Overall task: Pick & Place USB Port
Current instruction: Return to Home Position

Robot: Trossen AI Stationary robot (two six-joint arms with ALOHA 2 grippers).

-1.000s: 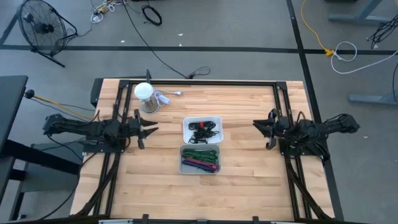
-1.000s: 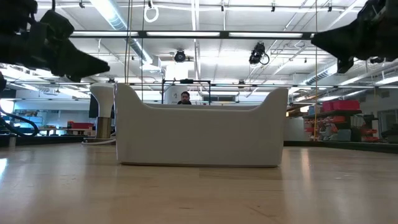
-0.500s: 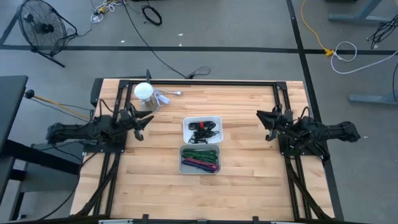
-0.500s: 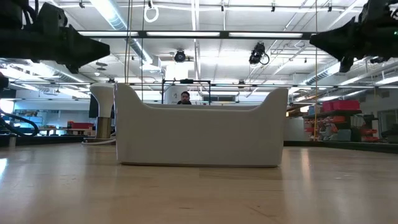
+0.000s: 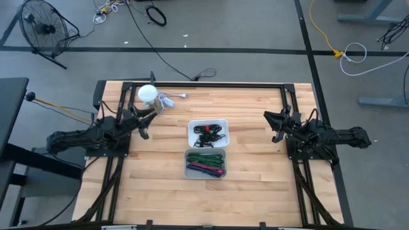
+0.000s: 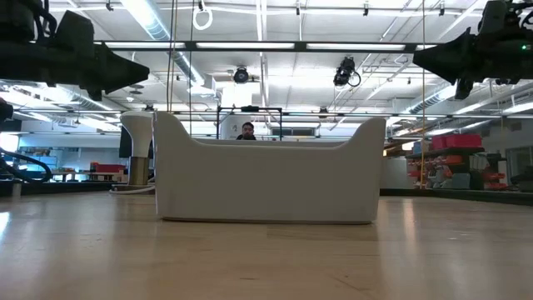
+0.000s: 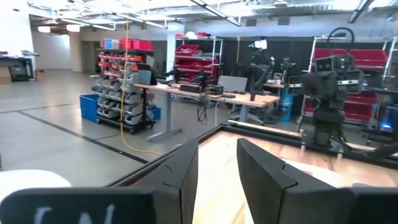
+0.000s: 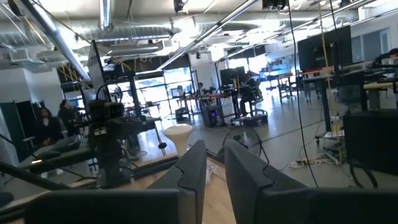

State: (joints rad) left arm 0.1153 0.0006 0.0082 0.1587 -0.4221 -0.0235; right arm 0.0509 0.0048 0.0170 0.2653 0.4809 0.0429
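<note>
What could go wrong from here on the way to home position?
1. The left gripper is close to the white round object; a sideways swing might knock it over.
2. The gray container holds green cable and pink cable loosely piled. I cannot tell if an end hangs over the rim, so a low pass could snag one.
The right gripper looks well clear of both.

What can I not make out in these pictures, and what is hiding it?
Low view: the gray bin's wall hides the cables and the white bin behind it.
Low view: that wall also covers the person, except the head.
High view: the cables' plugs are too small to tell apart.
High view: the white object near the left pincer is too small to name.
</note>
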